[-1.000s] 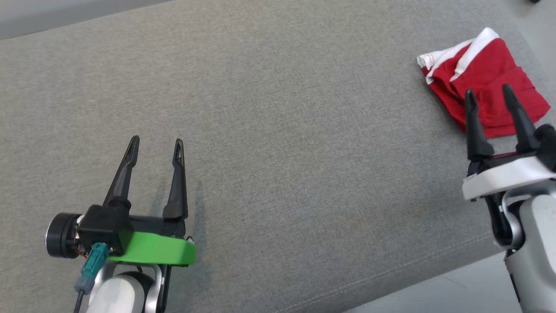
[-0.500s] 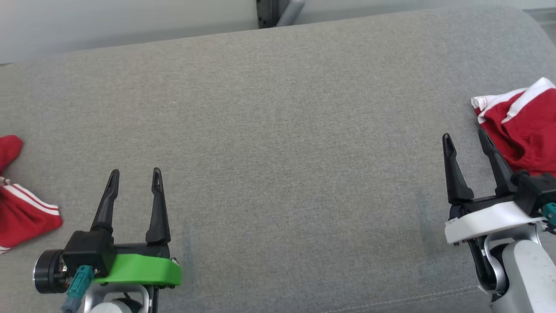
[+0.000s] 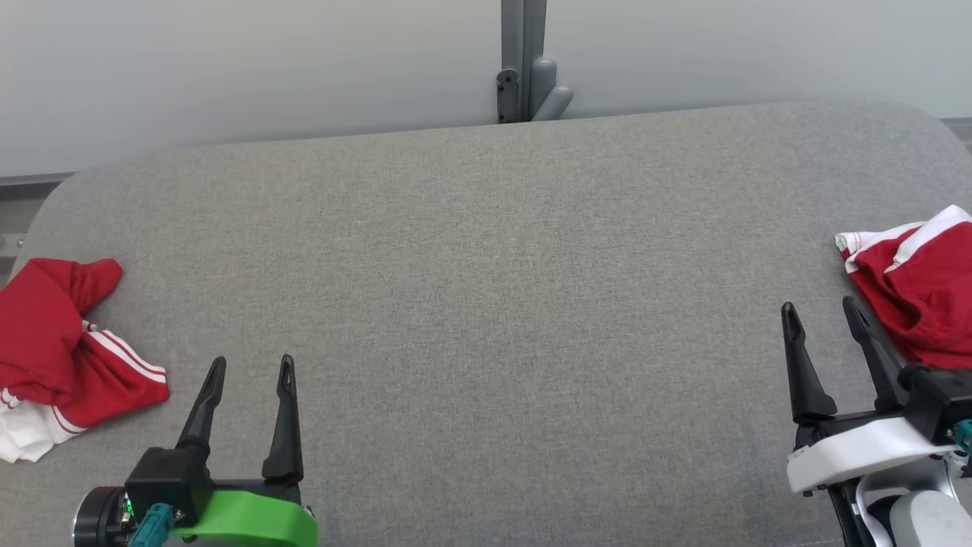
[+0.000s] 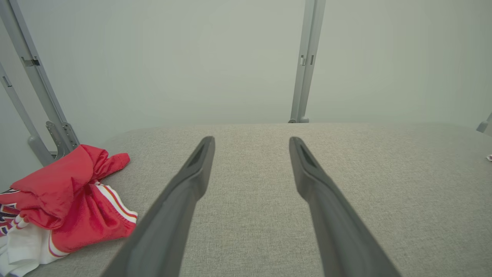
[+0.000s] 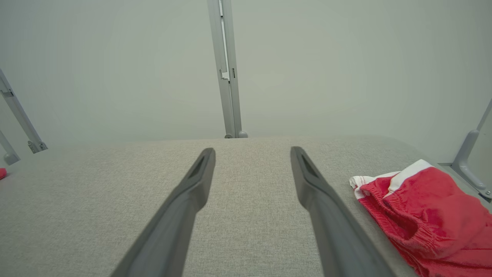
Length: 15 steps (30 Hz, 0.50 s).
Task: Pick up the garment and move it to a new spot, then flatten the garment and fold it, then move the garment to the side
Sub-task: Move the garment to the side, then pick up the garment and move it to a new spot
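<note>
Far left of the grey padded surface (image 3: pixel 486 327): I see a crumpled red garment (image 3: pixel 64 357) lying bunched up. It has white stripes along one hem and a white part at its near end, and it reaches the surface's left edge.
Left wrist view: the same garment (image 4: pixel 69 200) sits low on the left, off to the side of my left gripper (image 4: pixel 251 140) and apart from it. Some dark print shows on the white part.
Far right of the surface: a second red garment (image 3: pixel 923 292) with a white band along its far edge lies flatter. The picture's right edge cuts it off.
Right wrist view: that piece (image 5: pixel 426 209) lies just beside my right gripper (image 5: pixel 252 151), on its right. Gathered elastic shows next to the white band.
Left gripper, head view (image 3: pixel 252 363): it is low at the left with its jaws apart and grey fabric showing between them. Its fingers point toward the far edge. It is near the crumpled garment but not touching it.
Right gripper, head view (image 3: pixel 820 307): it is low at the right with its jaws spread wide and holding nothing. Its outer finger is close beside the second garment.
Behind the surface: a pale wall (image 3: pixel 228 68), with a grey metal post (image 3: pixel 524 61) standing at the middle of the far edge.
</note>
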Available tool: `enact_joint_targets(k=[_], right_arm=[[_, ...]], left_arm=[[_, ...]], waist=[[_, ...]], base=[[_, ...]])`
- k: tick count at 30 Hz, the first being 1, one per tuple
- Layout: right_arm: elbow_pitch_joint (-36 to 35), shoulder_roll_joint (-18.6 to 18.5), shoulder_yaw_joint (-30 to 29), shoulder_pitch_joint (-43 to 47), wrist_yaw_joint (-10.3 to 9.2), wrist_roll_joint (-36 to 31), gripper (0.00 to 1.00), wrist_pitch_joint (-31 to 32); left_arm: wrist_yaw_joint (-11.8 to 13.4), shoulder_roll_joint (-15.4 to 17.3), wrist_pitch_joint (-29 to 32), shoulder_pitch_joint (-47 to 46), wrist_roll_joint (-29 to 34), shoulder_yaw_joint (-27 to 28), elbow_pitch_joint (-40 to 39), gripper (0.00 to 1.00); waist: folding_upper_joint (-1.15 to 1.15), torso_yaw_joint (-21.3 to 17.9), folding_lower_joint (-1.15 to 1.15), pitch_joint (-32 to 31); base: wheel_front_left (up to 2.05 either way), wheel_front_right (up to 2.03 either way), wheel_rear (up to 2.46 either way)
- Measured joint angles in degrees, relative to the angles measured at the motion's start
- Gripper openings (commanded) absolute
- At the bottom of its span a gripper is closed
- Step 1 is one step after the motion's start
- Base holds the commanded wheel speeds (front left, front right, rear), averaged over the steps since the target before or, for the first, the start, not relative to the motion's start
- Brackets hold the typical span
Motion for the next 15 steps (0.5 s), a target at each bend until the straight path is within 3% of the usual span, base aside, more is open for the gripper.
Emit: enact_joint_targets(k=[15], right_arm=[[-1.88,0.54,-1.05,3.16,0.0,-0.23,1.0,1.03]], left_arm=[[-0.48,0.87,0.14,1.79,-1.47,-0.22,1.25,1.0]], waist=[[0.0,-0.96,0.0,-2.83]], base=[[0.0,0.0,0.0]])
